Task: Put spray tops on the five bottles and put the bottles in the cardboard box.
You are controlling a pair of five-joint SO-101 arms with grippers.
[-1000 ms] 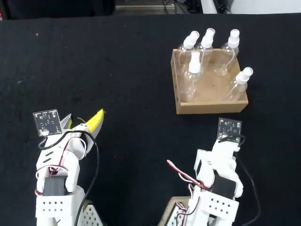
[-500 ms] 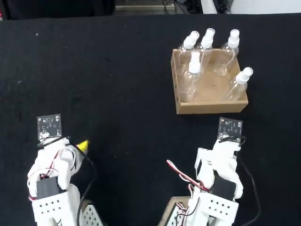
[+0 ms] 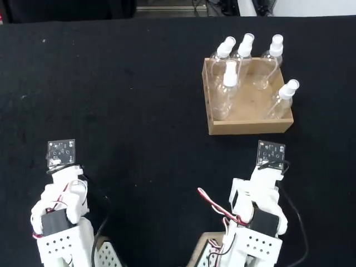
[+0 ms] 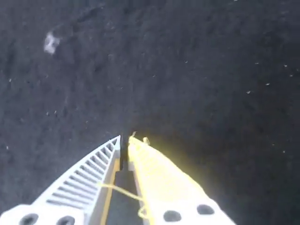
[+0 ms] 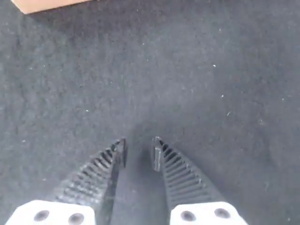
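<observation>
The cardboard box (image 3: 249,125) stands at the back right of the black table. Five clear bottles stand in it, each with a white spray top: three along the far wall (image 3: 225,48) (image 3: 245,43) (image 3: 276,43), one at the left side and one at the near right corner (image 3: 288,88). My left gripper (image 4: 124,139), one white and one yellow finger, is shut on nothing above bare cloth. My right gripper (image 5: 138,149) hangs over the cloth just short of the box corner (image 5: 42,3), its black fingers a narrow gap apart with nothing between.
Both arms are folded back at the table's near edge, the left arm (image 3: 60,192) at the lower left and the right arm (image 3: 261,194) at the lower right. Black cloth (image 3: 128,94) covers the table. A small white speck (image 4: 50,42) lies ahead of the left gripper.
The left arm has drawn back toward its base and its yellow finger, spread a second ago, has closed. The right arm, box and bottles have not moved.
</observation>
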